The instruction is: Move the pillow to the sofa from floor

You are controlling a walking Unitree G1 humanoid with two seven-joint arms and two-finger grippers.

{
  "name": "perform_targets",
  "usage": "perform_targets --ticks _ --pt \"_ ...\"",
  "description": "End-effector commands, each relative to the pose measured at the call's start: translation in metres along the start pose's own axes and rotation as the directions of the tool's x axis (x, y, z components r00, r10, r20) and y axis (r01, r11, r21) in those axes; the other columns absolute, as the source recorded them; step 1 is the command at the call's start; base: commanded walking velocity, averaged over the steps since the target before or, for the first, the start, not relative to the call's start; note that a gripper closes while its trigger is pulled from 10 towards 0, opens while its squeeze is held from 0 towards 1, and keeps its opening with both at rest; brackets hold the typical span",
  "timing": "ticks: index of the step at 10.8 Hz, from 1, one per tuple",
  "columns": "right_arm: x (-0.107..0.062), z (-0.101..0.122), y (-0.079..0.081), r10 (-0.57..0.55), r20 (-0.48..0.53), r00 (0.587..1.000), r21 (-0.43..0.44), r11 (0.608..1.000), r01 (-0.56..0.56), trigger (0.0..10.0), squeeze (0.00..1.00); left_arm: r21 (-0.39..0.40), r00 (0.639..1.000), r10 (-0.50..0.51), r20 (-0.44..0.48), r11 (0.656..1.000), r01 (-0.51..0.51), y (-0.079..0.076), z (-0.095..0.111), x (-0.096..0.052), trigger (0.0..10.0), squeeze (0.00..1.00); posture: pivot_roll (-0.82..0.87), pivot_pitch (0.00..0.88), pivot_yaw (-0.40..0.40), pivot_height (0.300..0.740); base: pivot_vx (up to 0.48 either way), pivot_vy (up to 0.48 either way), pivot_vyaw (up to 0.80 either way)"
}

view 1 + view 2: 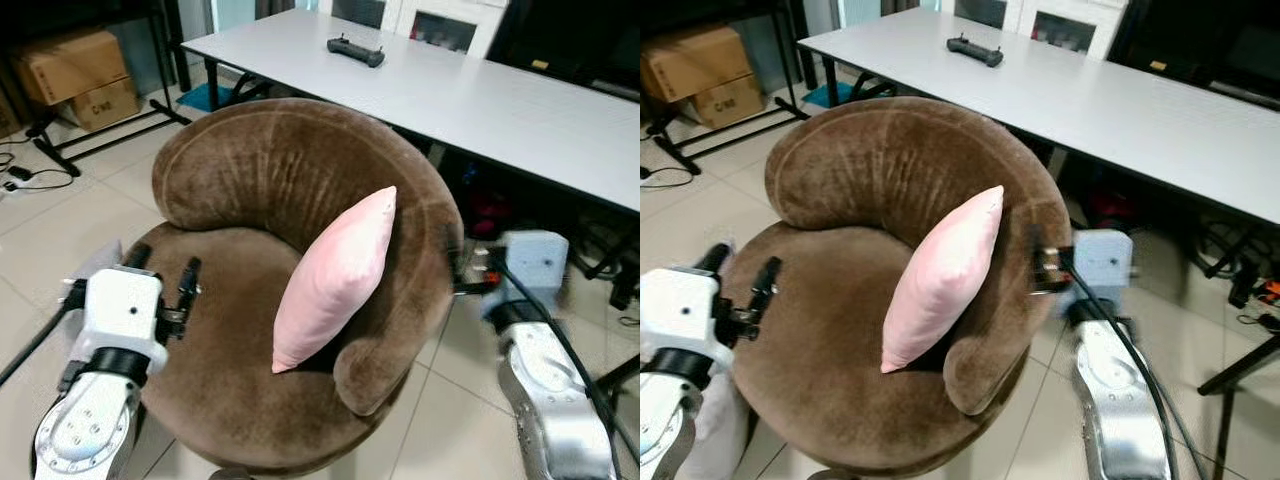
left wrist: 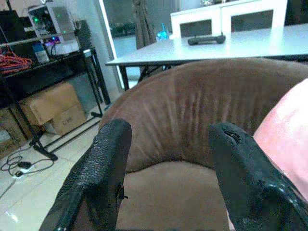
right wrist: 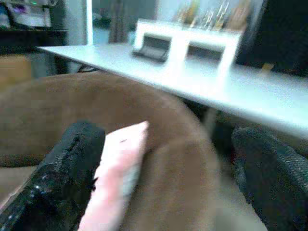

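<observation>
The pink pillow (image 1: 335, 280) is off the floor — it stands tilted on the seat of the round brown sofa (image 1: 250, 180), its upper corner leaning on the curved backrest and its lower end tucked by the right armrest. The left hand (image 1: 165, 285) hovers over the seat's left edge, fingers (image 2: 103, 173) spread wide with nothing between them. The right hand (image 1: 1037, 258) sits just outside the backrest on the right, also spread wide and empty, the pillow's corner showing between its fingers in the wrist view.

Judging from this, the pink pillow's placing looks done and the step in hand is to go and pick up the grey pillow still on the floor at the left. To do it well, both hands should keep clear of the chair on the way, keeping the fingers apart so that no pad drags the fabric. The right one matters most — it is near the rim the pillow leans on, and a nudge there could tip the pillow forward off the seat.

Behind the sofa a grey desk (image 1: 480, 100) carries a black controller (image 1: 355, 50).
</observation>
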State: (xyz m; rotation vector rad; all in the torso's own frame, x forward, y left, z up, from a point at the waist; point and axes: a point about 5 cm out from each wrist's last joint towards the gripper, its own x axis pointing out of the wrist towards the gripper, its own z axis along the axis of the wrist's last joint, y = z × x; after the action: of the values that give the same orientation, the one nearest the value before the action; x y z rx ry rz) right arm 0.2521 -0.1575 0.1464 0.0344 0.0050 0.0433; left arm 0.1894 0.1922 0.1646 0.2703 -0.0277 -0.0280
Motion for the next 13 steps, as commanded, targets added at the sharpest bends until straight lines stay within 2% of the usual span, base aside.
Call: perform_targets --ticks 1,3,6,10,13 --pt "0.004 0.003 0.001 0.015 -0.018 1.000 0.040 0.999 -0.014 10.0 0.00 0.001 1.000 -0.008 0.009 1.000 0.008 -0.004 0.003 0.000 10.0 0.00 0.12 0.000 -0.087 0.740 0.000 0.000 0.00" --pt "0.005 0.005 0.013 0.085 -0.073 0.994 0.016 0.996 -0.084 10.0 0.00 -0.027 1.000 -0.012 -0.016 1.000 0.011 -0.006 0.000 0.000 10.0 0.00 0.10 0.000 -0.098 0.740 0.000 0.000 0.00" --pt "0.010 0.001 0.013 0.114 -0.139 0.984 0.047 0.993 -0.109 10.0 0.00 -0.037 0.999 -0.004 -0.039 0.999 0.003 -0.004 -0.002 -0.001 10.0 0.00 0.12 0.000 -0.108 0.740 0.000 0.000 0.00" --pt "0.008 -0.001 0.009 0.096 -0.163 0.982 0.055 0.995 -0.088 10.0 0.00 -0.034 0.999 -0.013 -0.047 0.999 0.012 -0.003 -0.004 0.001 10.0 0.00 0.11 0.000 -0.102 0.740 0.000 0.000 0.00" --pt "0.007 -0.003 0.010 0.088 -0.177 0.980 0.056 0.995 -0.079 10.0 0.00 -0.035 0.999 -0.024 -0.047 0.999 0.022 -0.003 -0.005 0.002 10.0 0.00 0.11 0.000 -0.095 0.740 -0.253 0.000 0.00"
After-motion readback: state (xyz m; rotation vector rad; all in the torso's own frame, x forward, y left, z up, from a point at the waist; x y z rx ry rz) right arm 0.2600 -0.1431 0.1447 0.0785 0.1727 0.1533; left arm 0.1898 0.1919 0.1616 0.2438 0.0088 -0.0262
